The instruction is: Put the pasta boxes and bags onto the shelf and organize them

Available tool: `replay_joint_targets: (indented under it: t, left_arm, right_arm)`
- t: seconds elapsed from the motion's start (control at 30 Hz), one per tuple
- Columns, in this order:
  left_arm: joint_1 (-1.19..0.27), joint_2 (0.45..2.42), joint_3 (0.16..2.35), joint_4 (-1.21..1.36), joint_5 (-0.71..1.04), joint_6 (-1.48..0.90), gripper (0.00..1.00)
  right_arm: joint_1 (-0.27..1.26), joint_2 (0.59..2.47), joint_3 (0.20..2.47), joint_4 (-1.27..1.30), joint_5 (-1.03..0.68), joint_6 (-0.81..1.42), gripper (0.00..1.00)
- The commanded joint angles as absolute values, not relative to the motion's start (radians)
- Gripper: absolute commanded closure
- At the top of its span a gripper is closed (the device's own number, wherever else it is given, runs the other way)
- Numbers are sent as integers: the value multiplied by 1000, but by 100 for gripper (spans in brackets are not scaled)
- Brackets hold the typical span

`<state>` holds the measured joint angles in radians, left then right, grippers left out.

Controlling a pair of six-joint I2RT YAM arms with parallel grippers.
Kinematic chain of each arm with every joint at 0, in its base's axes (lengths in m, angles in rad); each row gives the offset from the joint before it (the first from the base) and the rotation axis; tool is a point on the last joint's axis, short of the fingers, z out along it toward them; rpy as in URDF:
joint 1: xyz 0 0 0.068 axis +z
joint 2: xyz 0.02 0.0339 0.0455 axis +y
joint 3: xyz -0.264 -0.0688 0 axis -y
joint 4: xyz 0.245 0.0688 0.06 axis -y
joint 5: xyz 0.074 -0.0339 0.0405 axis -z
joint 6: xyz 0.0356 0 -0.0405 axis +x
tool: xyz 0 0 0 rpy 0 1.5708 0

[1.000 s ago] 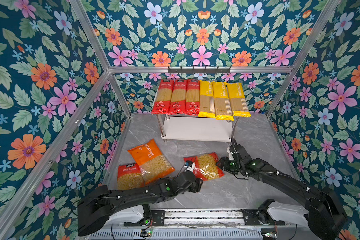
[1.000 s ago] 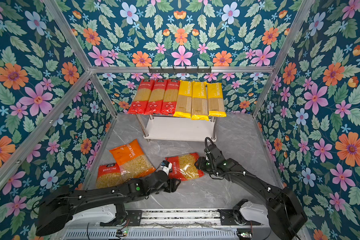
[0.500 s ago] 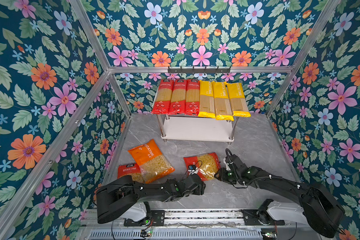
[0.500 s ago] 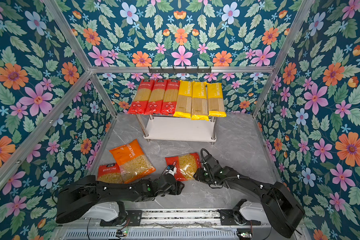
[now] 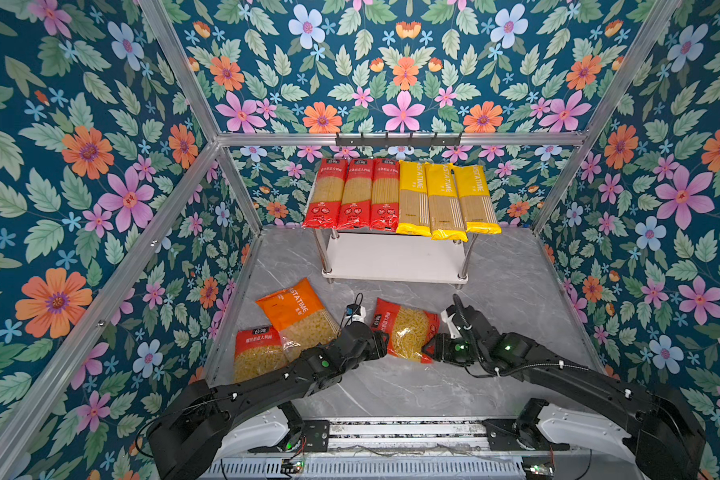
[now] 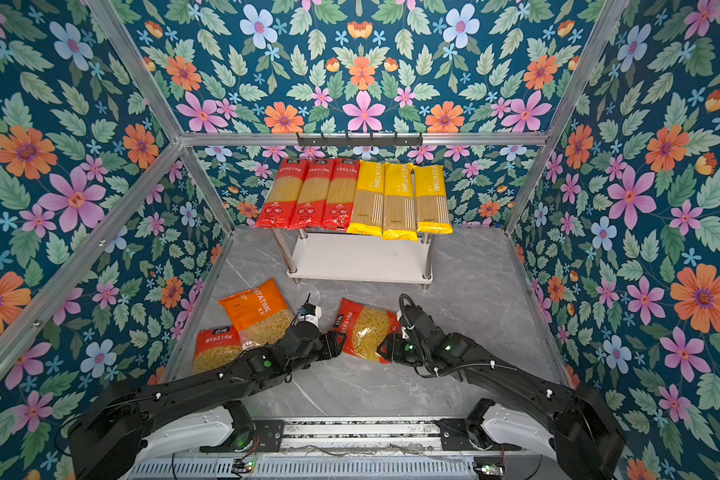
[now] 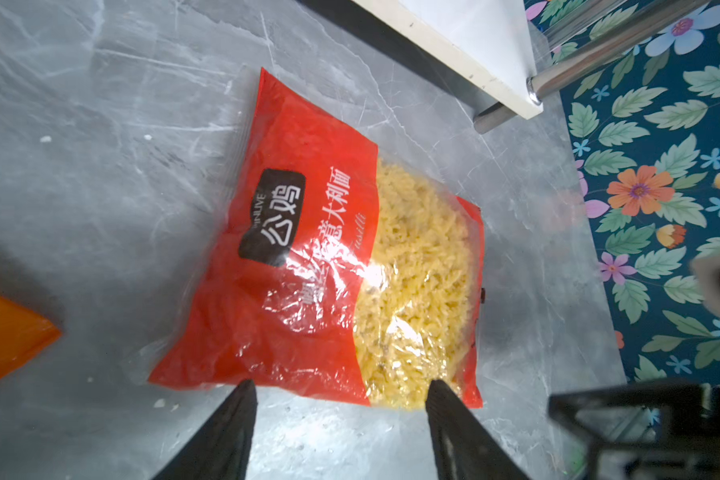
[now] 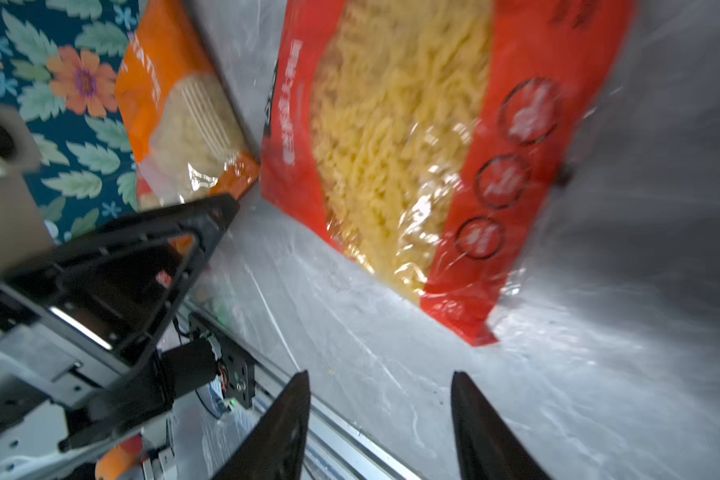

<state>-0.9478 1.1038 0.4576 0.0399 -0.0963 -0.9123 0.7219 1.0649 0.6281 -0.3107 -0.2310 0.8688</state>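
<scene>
Red bag [image 7: 316, 270] just before left gripper [image 7: 339, 384]

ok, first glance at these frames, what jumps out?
The floral walls hit first, then the shelf at the back: red spaghetti packs and yellow spaghetti packs, three each, fill its top board, lower board bare. In front, on the grey floor, the left gripper and right gripper, both open, flank a red short-pasta bag; an orange bag and a second red bag lie further left.
</scene>
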Motion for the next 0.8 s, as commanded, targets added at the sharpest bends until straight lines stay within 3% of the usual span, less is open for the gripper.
replay_joint_targets:
  t: [0.0, 0.3, 0.57, 0.77]
  left_arm:
    - [-1001, 1094, 454, 4, -120, -955, 32]
    - [-1145, 1232, 480, 58, -179, -1026, 32]
    - [-1119, 1270, 444, 125, -169, -1035, 31]
    - [-1048, 1233, 370, 219, -113, -1047, 30]
  right_arm:
    - [623, 1052, 628, -329, -178, 808, 43]
    - [558, 1307, 728, -5, -136, 766, 44]
    - [558, 1556, 858, 62, -189, 753, 45]
    - [565, 1595, 801, 90, -281, 796, 49]
